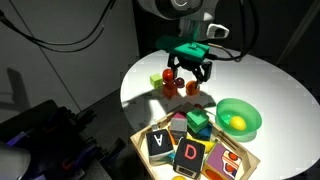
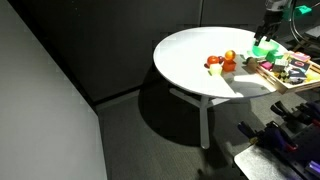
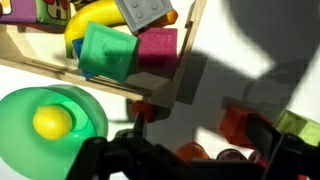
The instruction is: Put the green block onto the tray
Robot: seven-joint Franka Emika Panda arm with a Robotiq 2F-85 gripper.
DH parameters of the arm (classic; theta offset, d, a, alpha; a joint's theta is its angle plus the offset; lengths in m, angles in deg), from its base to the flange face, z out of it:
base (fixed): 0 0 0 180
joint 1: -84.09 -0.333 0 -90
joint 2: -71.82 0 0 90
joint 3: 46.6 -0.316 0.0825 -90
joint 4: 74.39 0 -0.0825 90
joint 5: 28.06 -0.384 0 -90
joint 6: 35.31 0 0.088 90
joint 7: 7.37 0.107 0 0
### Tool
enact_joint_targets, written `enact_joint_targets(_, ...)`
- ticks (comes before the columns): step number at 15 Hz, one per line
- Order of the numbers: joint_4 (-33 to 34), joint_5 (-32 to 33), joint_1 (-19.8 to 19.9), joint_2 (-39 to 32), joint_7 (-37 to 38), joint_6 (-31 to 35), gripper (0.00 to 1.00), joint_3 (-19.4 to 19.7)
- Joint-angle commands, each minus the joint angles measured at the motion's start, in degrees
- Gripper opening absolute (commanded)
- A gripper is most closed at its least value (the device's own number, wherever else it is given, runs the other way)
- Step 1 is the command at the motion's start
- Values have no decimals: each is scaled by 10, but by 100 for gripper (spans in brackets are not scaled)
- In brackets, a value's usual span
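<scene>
Green block (image 3: 107,50) lies in the tray (image 3: 192,40) near a block marked "D" (image 1: 190,153).

1. In an exterior view I sit close and high at the tray (image 1: 140,133) end of the table (image 1: 270,90), facing across it toward the arm (image 1: 185,10).
2. In an exterior view I stand far back, with the table (image 2: 190,60) in the upper right above a wide stretch of dark floor (image 2: 130,130). The tray (image 2: 285,78) sits at the right edge of the frame.
3. The wrist view looks down from very near, over the tray rim (image 3: 170,85) and the green bowl (image 3: 20,115).
4. All three views share the tray's edge on the table.
</scene>
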Motion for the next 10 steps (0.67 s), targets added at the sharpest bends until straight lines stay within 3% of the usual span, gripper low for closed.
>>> enact_joint_targets(1, -58, -15, -6, 57, -38, 38, 100, -7)
enact_joint_targets(5, -90, -20, -24, 95, -24, 38, 100, -6)
enact_joint_targets(10, -114, -21, -50, 146, 22, -9, 100, 3)
